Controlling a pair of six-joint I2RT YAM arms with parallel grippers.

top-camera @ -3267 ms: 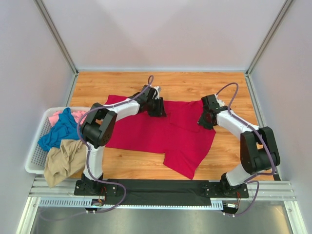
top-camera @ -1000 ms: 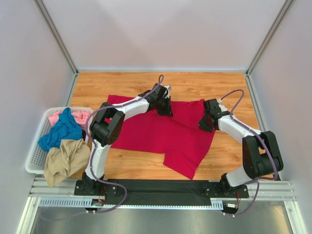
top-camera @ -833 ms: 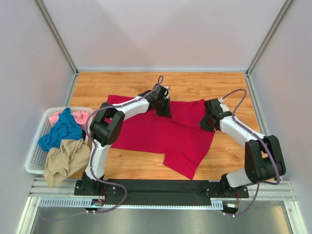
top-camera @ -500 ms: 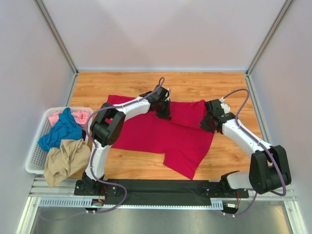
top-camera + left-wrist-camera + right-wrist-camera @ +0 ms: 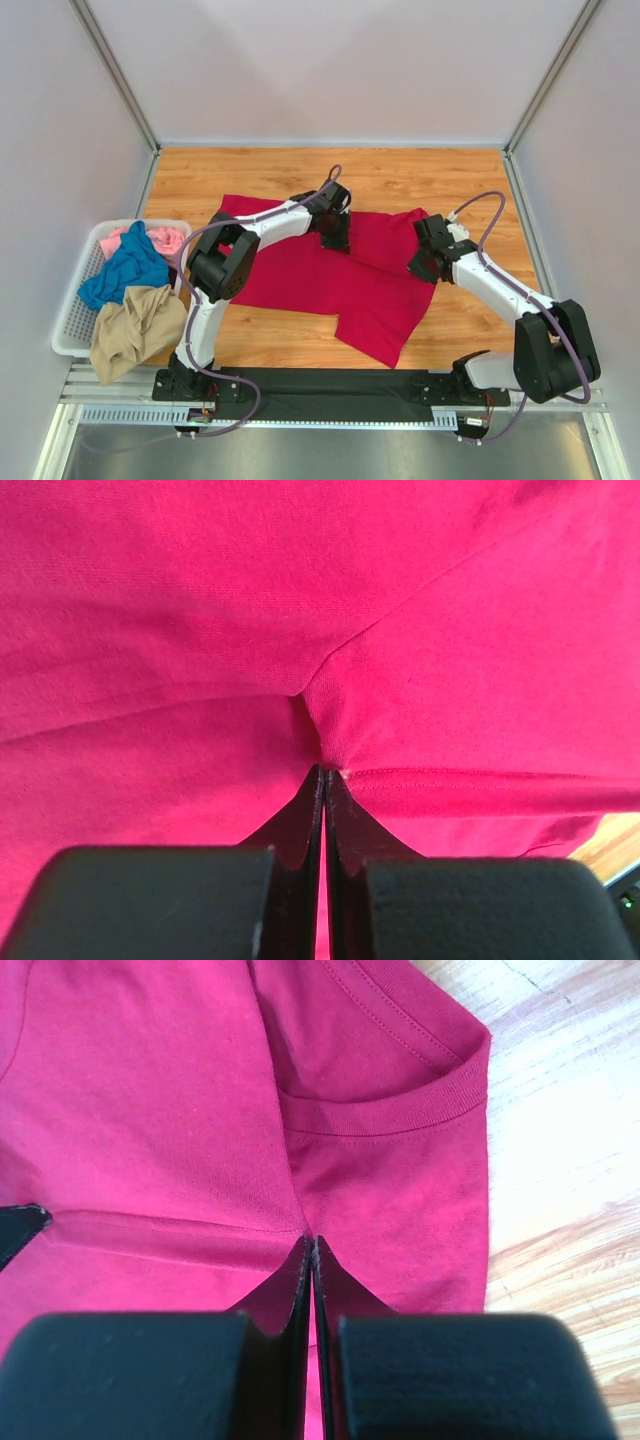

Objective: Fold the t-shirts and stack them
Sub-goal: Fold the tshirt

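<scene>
1. A large crimson red cloth t-shirt (image 5: pixel 320 280) lies spread and creased across the middle of the wood-grain worktop (image 5: pixel 230 175).
2. The left pincer (image 5: pixel 323 772) is clenched on a bunched fold of this shirt near its far edge.
3. The right pincer (image 5: pixel 310 1242) is clenched on a crease close to the shirt's right edge.
4. Well apart to the left, a teal blue tee (image 5: pixel 120 268), a pink tee (image 5: pixel 167 238) and a tan tee (image 5: pixel 135 330) lie heaped in a white plastic lattice basket (image 5: pixel 72 322). The tan tee hangs over the basket's near rim.
</scene>
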